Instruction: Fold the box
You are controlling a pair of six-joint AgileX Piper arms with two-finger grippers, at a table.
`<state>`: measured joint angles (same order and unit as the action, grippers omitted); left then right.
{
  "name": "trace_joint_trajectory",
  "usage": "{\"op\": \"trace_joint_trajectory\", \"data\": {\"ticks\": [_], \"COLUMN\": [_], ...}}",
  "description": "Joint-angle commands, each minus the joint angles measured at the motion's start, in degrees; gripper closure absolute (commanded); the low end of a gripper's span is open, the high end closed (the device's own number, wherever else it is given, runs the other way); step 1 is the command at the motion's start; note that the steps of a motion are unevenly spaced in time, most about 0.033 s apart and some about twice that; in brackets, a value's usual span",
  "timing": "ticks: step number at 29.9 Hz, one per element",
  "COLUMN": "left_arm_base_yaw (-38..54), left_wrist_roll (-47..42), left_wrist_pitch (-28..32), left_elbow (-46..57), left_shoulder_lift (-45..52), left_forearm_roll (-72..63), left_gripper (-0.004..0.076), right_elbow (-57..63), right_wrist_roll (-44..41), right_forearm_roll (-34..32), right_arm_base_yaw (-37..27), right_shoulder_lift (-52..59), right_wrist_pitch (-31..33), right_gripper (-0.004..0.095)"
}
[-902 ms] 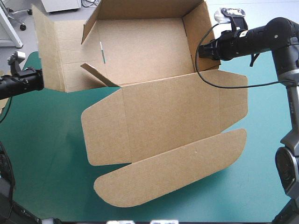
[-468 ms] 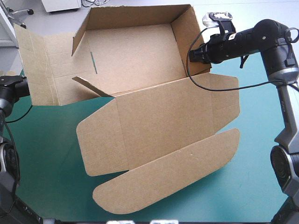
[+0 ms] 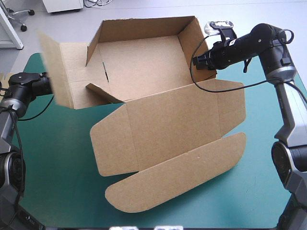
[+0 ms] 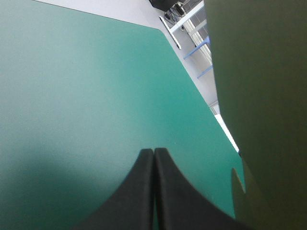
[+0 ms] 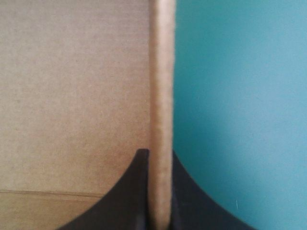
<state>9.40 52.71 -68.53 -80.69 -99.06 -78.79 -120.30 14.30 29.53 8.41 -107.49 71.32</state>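
Note:
The brown box [image 3: 144, 62] stands as an open tray at the table's far side, with its back and side walls raised. Its lid [image 3: 177, 124] lies flat toward the front and ends in a rounded flap [image 3: 177, 177]. A wide left panel [image 3: 60, 72] stands out beyond the tray. My right gripper [image 3: 197, 60] is shut on the top edge of the right wall [image 3: 201, 38]; that board edge [image 5: 162, 72] runs between its fingers [image 5: 136, 191]. My left gripper [image 4: 153, 151] is shut on nothing, high over the cover, with the left panel [image 4: 259, 96] beside it.
Teal-green cover [image 3: 48, 158] shows to the left and right of the lid and along the front. The table's far-left corner edge [image 4: 165, 36] lies ahead of my left gripper. The tray's back wall reaches past the table's far edge.
The box slid left, then back to the right. My right gripper kept hold of the wall. The left arm drew back, then came in beside the left panel, which has swung.

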Motion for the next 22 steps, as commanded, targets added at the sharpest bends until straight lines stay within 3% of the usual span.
{"op": "trace_joint_trajectory", "data": {"ticks": [1,22], "left_arm_base_yaw": [-0.9,-0.9], "left_wrist_roll": [-0.82,-2.77], "left_wrist_pitch": [-5.79,-5.79], "left_elbow": [-1.59,-1.68], "left_shoulder_lift": [4.33,8.15], "left_forearm_roll": [-5.51,-8.4], "left_gripper": [0.0738,0.0738], "right_elbow": [-1.87,-1.77], "right_wrist_roll": [-0.98,-1.49], "right_forearm_roll": [2.19,0.22], "right_arm_base_yaw": [-0.19,0.05], "right_shoulder_lift": [2.22,-0.57], "right_wrist_pitch": [-2.22,-2.57], "right_gripper": [0.094,0.0939]}}
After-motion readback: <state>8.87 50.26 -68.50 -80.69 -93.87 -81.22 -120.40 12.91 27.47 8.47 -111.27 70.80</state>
